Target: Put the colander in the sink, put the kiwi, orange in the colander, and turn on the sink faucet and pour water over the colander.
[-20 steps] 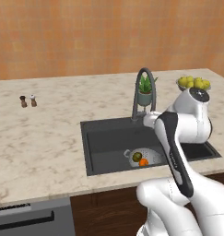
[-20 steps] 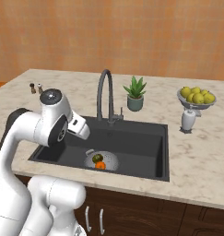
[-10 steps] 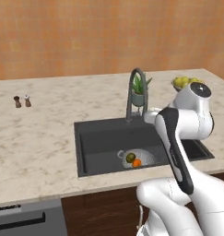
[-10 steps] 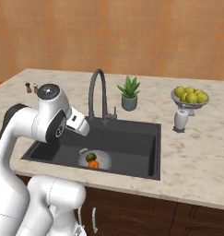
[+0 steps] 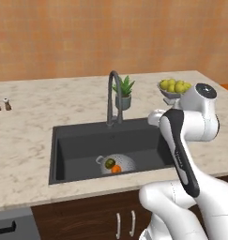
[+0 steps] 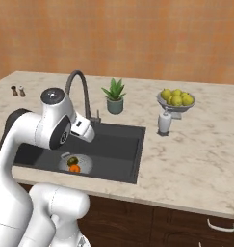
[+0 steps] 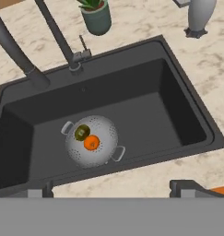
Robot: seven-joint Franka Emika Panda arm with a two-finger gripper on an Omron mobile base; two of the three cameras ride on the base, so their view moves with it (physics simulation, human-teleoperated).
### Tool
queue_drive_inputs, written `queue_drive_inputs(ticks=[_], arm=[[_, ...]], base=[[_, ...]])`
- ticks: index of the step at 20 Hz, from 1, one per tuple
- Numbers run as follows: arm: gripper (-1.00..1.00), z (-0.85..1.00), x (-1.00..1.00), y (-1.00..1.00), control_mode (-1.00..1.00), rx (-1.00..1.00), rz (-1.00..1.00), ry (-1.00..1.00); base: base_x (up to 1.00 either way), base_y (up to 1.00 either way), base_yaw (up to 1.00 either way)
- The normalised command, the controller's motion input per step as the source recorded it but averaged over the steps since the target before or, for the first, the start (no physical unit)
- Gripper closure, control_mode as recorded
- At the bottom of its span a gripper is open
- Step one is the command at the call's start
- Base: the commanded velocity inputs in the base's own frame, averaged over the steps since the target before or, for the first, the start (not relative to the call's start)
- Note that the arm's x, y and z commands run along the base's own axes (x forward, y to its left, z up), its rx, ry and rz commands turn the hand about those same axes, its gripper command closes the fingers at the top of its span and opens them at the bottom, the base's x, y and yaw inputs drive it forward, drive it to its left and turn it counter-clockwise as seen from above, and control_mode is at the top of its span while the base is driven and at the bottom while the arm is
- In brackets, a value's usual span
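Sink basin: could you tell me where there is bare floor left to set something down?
The sink floor is bare right of the colander and behind it toward the faucet. The colander itself still has room, holding only the kiwi and orange.

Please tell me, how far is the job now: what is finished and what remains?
Done: the colander sits in the sink, with the kiwi and orange inside. In hand: nothing; the tool hangs open above the sink. Left: turning on the faucet; no water runs from it yet.
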Motion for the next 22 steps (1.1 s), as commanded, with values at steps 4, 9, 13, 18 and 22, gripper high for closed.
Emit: queue_drive_inputs(ticks=[4,9,13,18,22], arm=[[-1.0,0.0,0.0,0.0,1.0,0.0,0.0,0.0],[-1.0,0.0,0.0,0.0,1.0,0.0,0.0,0.0],[-1.0,0.0,0.0,0.0,1.0,0.0,0.0,0.0],[-1.0,0.0,0.17,-0.01,-1.0,0.0,0.0,0.0],[-1.0,-0.02,0.9,-0.3,-1.0,0.02,0.0,0.0]], base=[[0.22,-0.32,0.0],[0.49,-0.36,0.0],[0.77,-0.11,0.0],[0.7,0.0,0.0],[0.0,0.0,0.0]])
